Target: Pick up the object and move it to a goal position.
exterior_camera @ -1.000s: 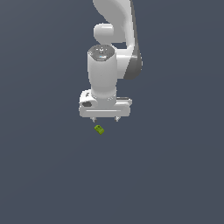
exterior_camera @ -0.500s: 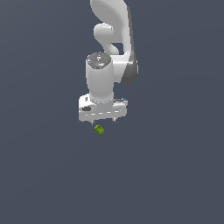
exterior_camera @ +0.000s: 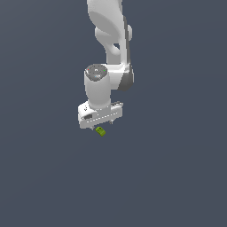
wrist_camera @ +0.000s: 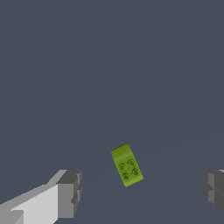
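Tiny lime-green studded plastic brick (wrist_camera: pixel 127 165) lies on dark grey desk (exterior_camera: pixel 177 177), studs up, between the white arm's grey-tipped fingers (wrist_camera: pixel 70 192) w/ gaps either side. Fingers spread wide, released, touching nothing. Exterior view: brick just below gripper (exterior_camera: pixel 101 123).

Plain dark grey-blue tabletop (exterior_camera: pixel 177 177), uniform and unmarked. A single lime-green studded block (exterior_camera: pixel 101 131) lies directly on it, studs upward, one side sloped, set askew in the wrist view.
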You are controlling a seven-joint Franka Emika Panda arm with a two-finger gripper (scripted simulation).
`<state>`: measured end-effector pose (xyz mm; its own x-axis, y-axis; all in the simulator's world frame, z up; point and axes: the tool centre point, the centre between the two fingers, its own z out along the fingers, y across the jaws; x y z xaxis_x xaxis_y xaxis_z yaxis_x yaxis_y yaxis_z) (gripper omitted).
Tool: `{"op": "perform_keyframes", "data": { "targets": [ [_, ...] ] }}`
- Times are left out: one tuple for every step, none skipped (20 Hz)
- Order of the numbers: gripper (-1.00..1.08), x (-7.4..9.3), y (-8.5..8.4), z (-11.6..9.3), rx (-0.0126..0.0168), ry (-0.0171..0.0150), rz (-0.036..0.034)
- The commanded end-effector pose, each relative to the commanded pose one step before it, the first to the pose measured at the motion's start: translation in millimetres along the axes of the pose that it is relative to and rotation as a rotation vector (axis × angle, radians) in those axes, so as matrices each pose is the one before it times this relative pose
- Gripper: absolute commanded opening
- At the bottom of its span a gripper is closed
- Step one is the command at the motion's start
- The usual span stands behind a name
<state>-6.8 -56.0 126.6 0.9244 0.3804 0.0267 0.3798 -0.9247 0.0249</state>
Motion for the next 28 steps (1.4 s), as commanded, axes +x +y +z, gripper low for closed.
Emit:
{"op": "perform_keyframes", "data": {
  "targets": [
    [1.0,-5.87,1.77,9.97,0.00269,-0.00466,-0.06382],
    [1.0,-2.37,0.48,3.91,0.00129,-0.00177,-0.02492],
    [1.0,-2.39,0.38,3.9,0.0014,-0.00168,-0.02494],
    [1.0,-2.4,0.28,3.88,0.0015,-0.00159,-0.02495],
    [1.0,-2.4,0.18,3.86,0.00159,-0.0015,-0.02496],
    [1.0,-2.39,0.09,3.81,0.00167,-0.00139,-0.02478],
    [1.0,-2.28,-0.01,3.62,0.00167,-0.00123,-0.02367],
    [1.0,-2.15,-0.09,3.4,0.00165,-0.00108,-0.0224],
    [1.0,-2.02,-0.16,3.19,0.00161,-0.00094,-0.02113],
    [1.0,-1.9,-0.21,2.99,0.00156,-0.00081,-0.01985],
    [1.0,-1.76,-0.26,2.78,0.0015,-0.00069,-0.01858],
    [1.0,-1.64,-0.29,2.58,0.00143,-0.00058,-0.0173],
    [1.0,-1.51,-0.31,2.38,0.00135,-0.00049,-0.01601],
    [1.0,-1.37,-0.32,2.18,0.00126,-0.00041,-0.01475],
    [1.0,-1.25,-0.32,1.98,0.00117,-0.00033,-0.01346],
    [1.0,-1.12,-0.32,1.79,0.00107,-0.00027,-0.01219],
    [1.0,-1.0,-0.3,1.6,0.00097,-0.00022,-0.01091],
    [1.0,-0.88,-0.28,1.41,0.00086,-0.00017,-0.00961],
    [1.0,-0.75,-0.26,1.22,0.00076,-0.00013,-0.00835],
    [1.0,-0.64,-0.22,1.03,0.00064,-0.0001,-0.00705],
    [1.0,-0.52,-0.19,0.84,0.00053,-0.00007,-0.00577],
    [1.0,-0.41,-0.15,0.65,0.00041,-0.00005,-0.00448],
    [1.0,-0.3,-0.1,0.46,0.00029,-0.00004,-0.00319],
    [1.0,-0.16,-0.07,0.28,0.00018,-0.00002,-0.00194],
    [1.0,-0.04,-0.04,0.09,0.00006,-0.00001,-0.00069],
    [1.0,0.13,0.12,-0.38,-0.00002,-0.00024,0.00441],
    [1.0,-0.02,0.0,0.33,0.0,0.0,0.0],
    [1.0,-0.06,0.01,1.0,0.0,0.0,0.0]
  ]
}}
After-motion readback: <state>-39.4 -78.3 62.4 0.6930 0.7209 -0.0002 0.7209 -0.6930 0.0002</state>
